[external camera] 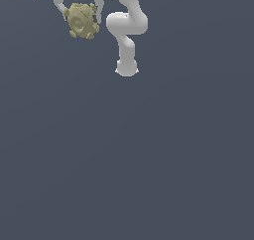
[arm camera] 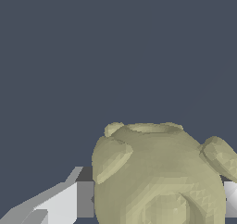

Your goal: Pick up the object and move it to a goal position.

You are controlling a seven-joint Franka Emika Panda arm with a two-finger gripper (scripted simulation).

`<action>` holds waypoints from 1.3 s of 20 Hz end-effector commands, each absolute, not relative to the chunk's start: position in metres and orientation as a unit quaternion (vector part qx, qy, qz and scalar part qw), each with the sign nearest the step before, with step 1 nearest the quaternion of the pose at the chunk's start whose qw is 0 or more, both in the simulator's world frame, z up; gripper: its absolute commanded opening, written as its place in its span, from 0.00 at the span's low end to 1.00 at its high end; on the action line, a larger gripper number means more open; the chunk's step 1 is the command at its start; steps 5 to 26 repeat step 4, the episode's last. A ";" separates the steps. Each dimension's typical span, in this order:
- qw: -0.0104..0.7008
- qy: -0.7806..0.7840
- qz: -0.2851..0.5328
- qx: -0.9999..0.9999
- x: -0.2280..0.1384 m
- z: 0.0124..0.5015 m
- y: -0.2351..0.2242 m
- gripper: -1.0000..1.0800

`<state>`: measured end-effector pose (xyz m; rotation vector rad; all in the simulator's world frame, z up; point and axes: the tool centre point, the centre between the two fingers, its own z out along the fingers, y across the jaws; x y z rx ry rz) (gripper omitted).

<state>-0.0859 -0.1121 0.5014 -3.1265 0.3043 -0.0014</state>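
Claw (external camera: 79, 16) is clamped on the object (external camera: 82, 21) — fingers on both flanks, high at the exterior view's upper left, clear of the bench (external camera: 149, 159). No goal marker shows — carry it smoothly, grip firm, no jerks.

The object (external camera: 82, 20) sits between the two fingers (external camera: 60, 8) of the tool (external camera: 80, 12), near the exterior view's top edge, with the arm's base (external camera: 126, 68) off toward that view's right.
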 end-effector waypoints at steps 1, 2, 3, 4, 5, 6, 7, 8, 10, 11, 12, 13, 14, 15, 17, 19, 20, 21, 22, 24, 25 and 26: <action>0.000 0.097 0.000 -0.995 -0.086 0.506 -0.114 0.00; 0.000 0.097 0.000 -0.995 -0.086 0.507 -0.114 0.00; 0.000 0.097 0.000 -0.995 -0.086 0.507 -0.114 0.00; 0.000 0.097 0.000 -0.995 -0.086 0.507 -0.114 0.00; 0.000 0.097 0.000 -0.995 -0.086 0.507 -0.114 0.00; 0.000 0.097 0.000 -0.995 -0.086 0.507 -0.114 0.00; 0.000 0.097 0.000 -0.995 -0.086 0.507 -0.114 0.00; 0.000 0.097 0.000 -0.995 -0.086 0.507 -0.114 0.00; 0.000 0.097 0.000 -0.995 -0.086 0.507 -0.114 0.00; 0.000 0.097 0.000 -0.995 -0.086 0.507 -0.114 0.00; 0.000 0.097 0.000 -0.995 -0.086 0.507 -0.114 0.00; 0.000 0.097 0.000 -0.995 -0.086 0.507 -0.114 0.00; 0.000 0.097 0.000 -0.995 -0.086 0.507 -0.114 0.00; 0.000 0.097 0.000 -0.995 -0.086 0.507 -0.114 0.00; 0.000 0.097 0.000 -0.995 -0.086 0.507 -0.114 0.00; 0.000 0.097 0.000 -0.995 -0.086 0.507 -0.114 0.00; 0.000 0.097 0.000 -0.995 -0.086 0.507 -0.114 0.00; 0.000 0.097 0.000 -0.995 -0.086 0.507 -0.114 0.00; 0.000 0.097 0.000 -0.995 -0.086 0.507 -0.114 0.00; 0.000 0.097 0.000 -0.995 -0.086 0.507 -0.114 0.00; 0.000 0.097 0.000 -0.995 -0.086 0.507 -0.114 0.00; 0.000 0.097 0.000 -0.995 -0.086 0.507 -0.114 0.00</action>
